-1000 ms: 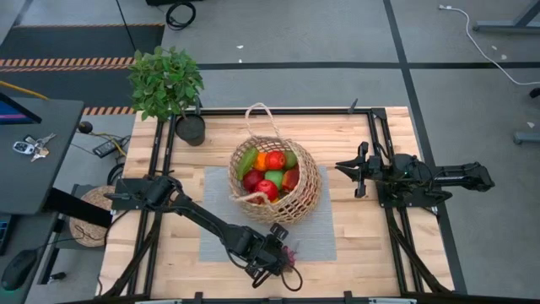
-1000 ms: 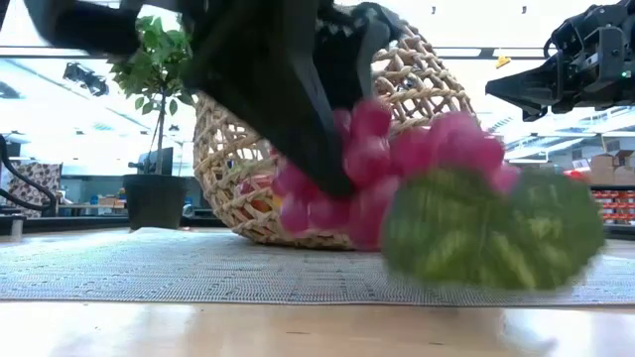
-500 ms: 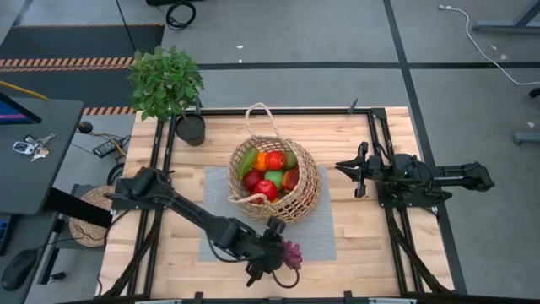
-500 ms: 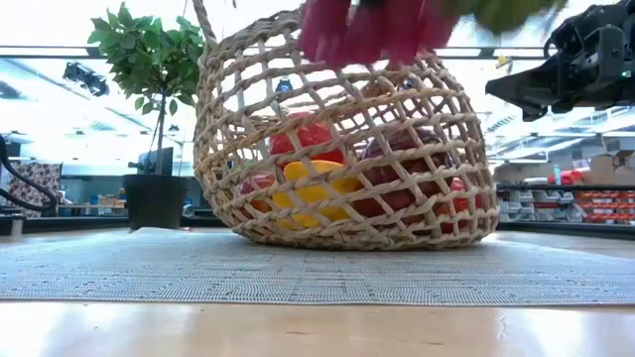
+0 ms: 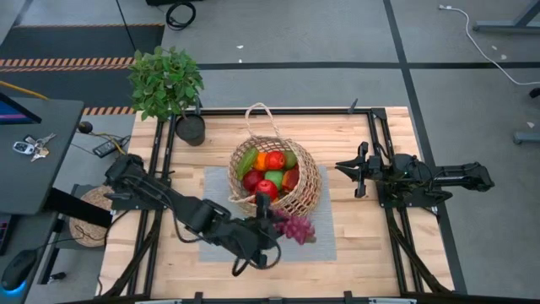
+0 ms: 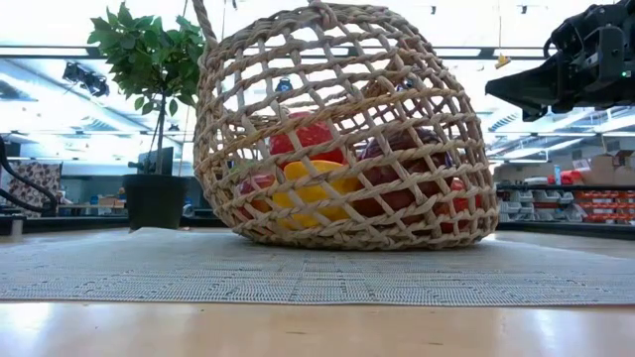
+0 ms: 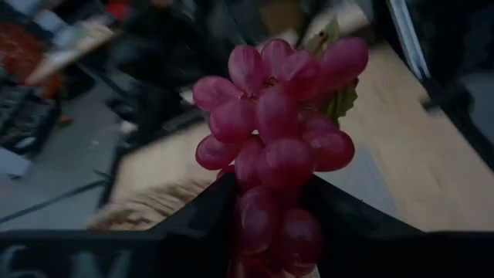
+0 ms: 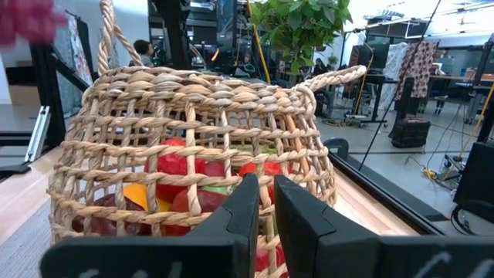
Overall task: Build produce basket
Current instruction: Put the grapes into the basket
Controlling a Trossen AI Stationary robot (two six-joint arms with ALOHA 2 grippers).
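The wicker basket (image 5: 276, 177) stands on the grey mat (image 5: 316, 241), tilted, with apples, a green pear and an orange inside; the low view (image 6: 337, 129) and right wrist view (image 8: 193, 147) show it too. My left gripper (image 5: 277, 225) hangs just near of the basket, shut on a bunch of red-purple grapes (image 5: 296, 228). The low view shows neither of them. My right gripper (image 5: 348, 169) is parked at the table's right, shut and level, pointing at the basket. My left gripper pinches the grape bunch between its two fingers (image 7: 202, 222), on the grapes at the end away from the leaf. The fingers slant slightly down from the table's left. The rest of the bunch and its green leaf (image 7: 340, 100) jut past the fingertips, lifted clear of the mat.
A potted plant (image 5: 166, 84) stands at the far left corner, its black pot (image 5: 191, 128) on the table. Black frame rails (image 5: 384, 143) run along the left, right and far edges. Bare mat and wood lie near and right of the basket.
My left gripper has risen from the mat with the grapes and gone toward the far edge, up to the basket's near side. It has tipped from pointing steeply down toward level. The bunch is lifted clear and has left the low view.
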